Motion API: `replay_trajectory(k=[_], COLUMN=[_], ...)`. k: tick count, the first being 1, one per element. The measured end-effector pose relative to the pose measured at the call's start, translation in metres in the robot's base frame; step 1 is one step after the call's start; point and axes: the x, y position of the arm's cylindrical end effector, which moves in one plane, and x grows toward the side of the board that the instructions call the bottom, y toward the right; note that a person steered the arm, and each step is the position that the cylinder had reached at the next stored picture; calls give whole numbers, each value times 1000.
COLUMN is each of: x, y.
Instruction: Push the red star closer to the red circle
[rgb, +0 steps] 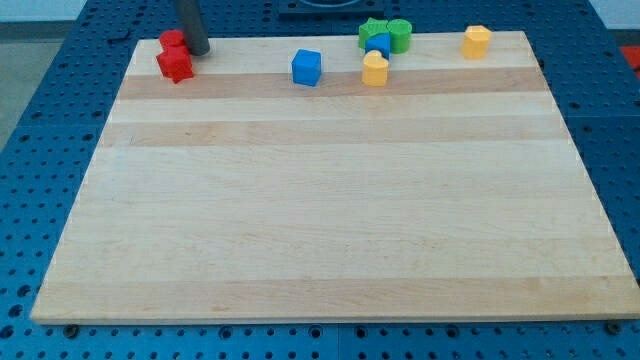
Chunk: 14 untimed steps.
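Note:
The red star (175, 66) lies at the top left corner of the wooden board (330, 200). The red circle (172, 40) sits just above it, touching or nearly touching it, at the board's top edge. My tip (197, 51) is down on the board right beside both red blocks, on their right side, about level with the gap between them. The rod rises out of the view's top.
A blue cube (307, 67) lies right of the red blocks. A cluster of a green star (373, 32), a green block (399, 33), a small blue block (378, 45) and a yellow block (375, 69) sits at top centre-right. Another yellow block (476, 41) lies at top right.

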Motion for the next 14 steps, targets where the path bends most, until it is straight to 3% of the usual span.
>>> replay_trajectory(k=[2,5,8,10,12,14], x=[0,20,34,37,79,72], y=[-7,52,4,3,21,-16])
